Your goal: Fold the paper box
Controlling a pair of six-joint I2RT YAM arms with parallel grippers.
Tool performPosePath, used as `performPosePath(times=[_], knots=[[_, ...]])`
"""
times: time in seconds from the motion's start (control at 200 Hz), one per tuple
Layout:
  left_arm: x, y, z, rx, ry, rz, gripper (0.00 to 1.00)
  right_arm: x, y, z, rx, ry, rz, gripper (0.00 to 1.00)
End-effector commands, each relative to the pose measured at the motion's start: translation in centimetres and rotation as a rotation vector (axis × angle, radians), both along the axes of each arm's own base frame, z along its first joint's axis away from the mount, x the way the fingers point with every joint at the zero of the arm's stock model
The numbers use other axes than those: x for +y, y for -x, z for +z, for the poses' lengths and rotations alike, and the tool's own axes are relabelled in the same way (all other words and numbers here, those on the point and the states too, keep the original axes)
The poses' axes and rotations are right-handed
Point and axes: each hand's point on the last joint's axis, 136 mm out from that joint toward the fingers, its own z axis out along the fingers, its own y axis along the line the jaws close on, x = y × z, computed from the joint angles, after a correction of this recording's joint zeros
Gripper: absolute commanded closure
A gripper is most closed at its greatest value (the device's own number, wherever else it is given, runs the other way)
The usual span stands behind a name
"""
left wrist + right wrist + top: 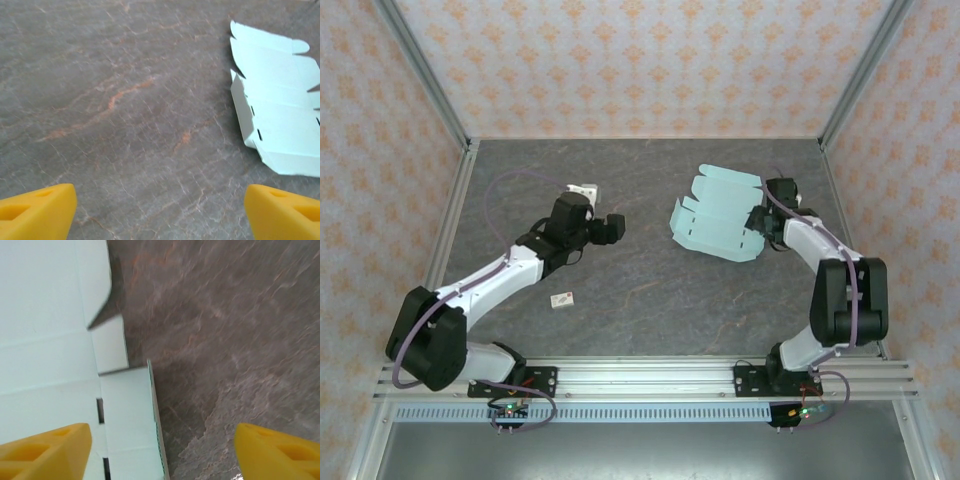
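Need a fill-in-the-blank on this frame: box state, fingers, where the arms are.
1. The paper box lies ____ on the table, flaps spread.
2. The left gripper has ____ fingers.
3. In the top view, the right gripper sits at the paper box's ____ edge.
Missing words: flat; yellow; right.

paper box [718, 217] far R, tag [561, 298] near L

The paper box [720, 220] is pale mint, the table [650, 290] grey-veined, walls [640, 60] orange-patterned.
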Motion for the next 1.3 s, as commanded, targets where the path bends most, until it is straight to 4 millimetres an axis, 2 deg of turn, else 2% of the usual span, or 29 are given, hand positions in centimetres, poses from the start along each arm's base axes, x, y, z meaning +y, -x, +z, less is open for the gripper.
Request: performPosePath(times=[0.0, 0.205, 0.375, 0.46, 0.545, 0.656, 0.756, 0.901, 1.011, 1.161, 1.296], knots=[[-0.8, 0.1, 0.5, 0.008, -0.008, -0.007, 0.14, 0.6, 1.1, -1.4, 0.079, -0.042, 0.011, 0.32], [-1.5, 0.0, 0.5, -0.002, -0.017, -0.025, 0.18, 0.0, 0.8, -2.2, 0.104, 0.0, 0.023, 0.56], [-1.0, -0.3, 0.3, -0.013, -0.04, -0.003, 0.19, 1.0, -0.2, -2.8, 0.112, -0.039, 0.075, 0.76], [-0.8, -0.3, 0.4, -0.02, -0.051, 0.004, 0.21, 1.2, -0.3, -2.5, 0.109, -0.035, 0.107, 0.85], [-0.6, -0.1, 0.6, -0.021, -0.057, 0.005, 0.24, 1.7, -0.4, -1.4, 0.082, -0.037, 0.164, 0.92], [-0.2, 0.2, 1.1, -0.039, -0.053, 0.017, 0.24, 4.6, -0.6, 0.7, -0.019, -0.104, 0.319, 0.97], [-0.2, 0.2, 1.8, -0.073, -0.012, 0.026, 0.24, 8.4, -0.6, 2.4, -0.081, -0.173, 0.5, 1.0], [-1.2, -0.3, 3.0, -0.079, 0.009, -0.007, 0.24, 13.6, 0.6, 3.1, -0.064, -0.21, 0.775, 0.99], [-2.1, -0.7, 3.5, -0.104, -0.039, -0.085, 0.23, 16.6, 1.3, 3.7, -0.069, -0.25, 0.942, 0.98], [-3.8, -1.3, 5.5, -0.182, -0.007, -0.257, 0.21, 18.8, 1.3, 5.5, -0.116, -0.236, 1.096, 0.97], [-5.5, -1.0, 7.1, -0.233, -0.115, -0.46, 0.21, 19.5, 1.6, 7.1, -0.132, -0.211, 1.228, 0.95]])
